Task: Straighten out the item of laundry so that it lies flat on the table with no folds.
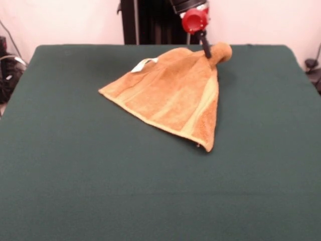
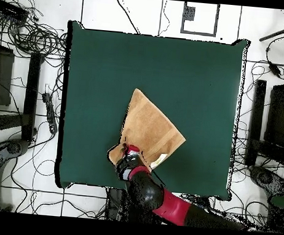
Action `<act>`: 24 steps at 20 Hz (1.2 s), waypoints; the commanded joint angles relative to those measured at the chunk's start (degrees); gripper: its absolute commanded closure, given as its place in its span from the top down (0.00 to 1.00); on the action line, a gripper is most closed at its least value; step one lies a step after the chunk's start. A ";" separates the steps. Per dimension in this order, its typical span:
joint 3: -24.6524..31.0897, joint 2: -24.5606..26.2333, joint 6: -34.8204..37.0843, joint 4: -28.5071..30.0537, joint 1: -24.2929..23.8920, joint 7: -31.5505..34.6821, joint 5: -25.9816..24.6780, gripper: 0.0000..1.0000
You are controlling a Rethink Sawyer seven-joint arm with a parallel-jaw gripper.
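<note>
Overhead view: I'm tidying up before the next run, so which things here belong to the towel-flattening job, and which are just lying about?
Belongs to the job:
- towel, bunched at one corner
- green table
- pincer, shut on that bunched corner

Just lying about:
- cables on the floor left of the table
- dark stands on the floor to the right

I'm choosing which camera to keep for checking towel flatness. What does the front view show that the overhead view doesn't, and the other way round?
Only the front view shows the towel's height: one corner is bunched and lifted at the hand, and the pale bands and the white tag are clear. Only the overhead view shows the whole table outline, the cables on the floor around it, and the arm reaching in. Both show the towel as a rough triangle, not lying flat, near the table's robot-side edge, with the hand at its gathered corner.
</note>
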 commanded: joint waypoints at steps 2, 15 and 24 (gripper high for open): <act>1.86 8.03 -7.53 0.58 1.00 14.23 -4.43 0.00; -22.66 7.47 -21.94 -1.16 11.95 9.19 -3.33 0.00; -25.61 7.21 -15.42 -3.62 9.63 7.39 -4.11 0.00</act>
